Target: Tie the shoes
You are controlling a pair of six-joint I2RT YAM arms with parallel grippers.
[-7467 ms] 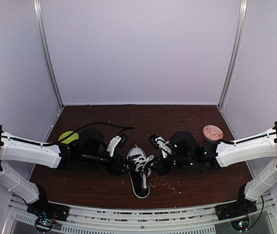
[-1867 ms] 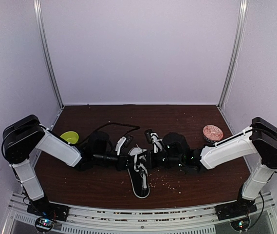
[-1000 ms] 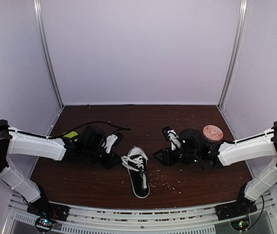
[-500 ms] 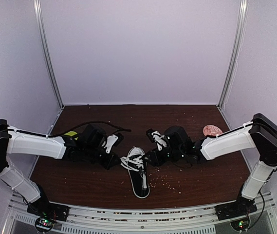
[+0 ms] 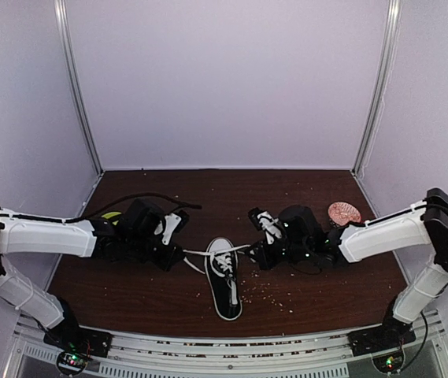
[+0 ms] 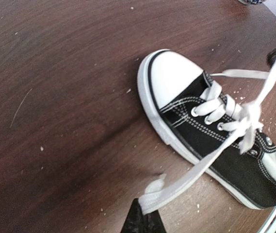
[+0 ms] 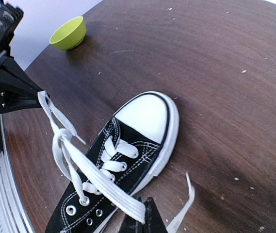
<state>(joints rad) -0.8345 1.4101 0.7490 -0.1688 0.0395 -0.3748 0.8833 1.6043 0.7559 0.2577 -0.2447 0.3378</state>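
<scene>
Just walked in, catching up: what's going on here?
Two robot arms are tying a black canvas sneaker with a white toe cap. The left gripper pinches one white lace end and the right gripper the other, each drawn out to its side. The laces cross over the shoe; no bow shows.

Dark brown wood-grain worktop [image 5: 231,189], surface scattered with pale crumbs [image 5: 275,298], densest toward the near right. Lime-green bowl [image 7: 68,32] stands upright at the left side, partly hidden in the overhead view. Pink patterned dish [image 5: 343,213] sits at the right edge. Pale wall panels [image 5: 224,79] enclose the back and both sides, joined by metal corner posts [image 5: 78,87].
</scene>
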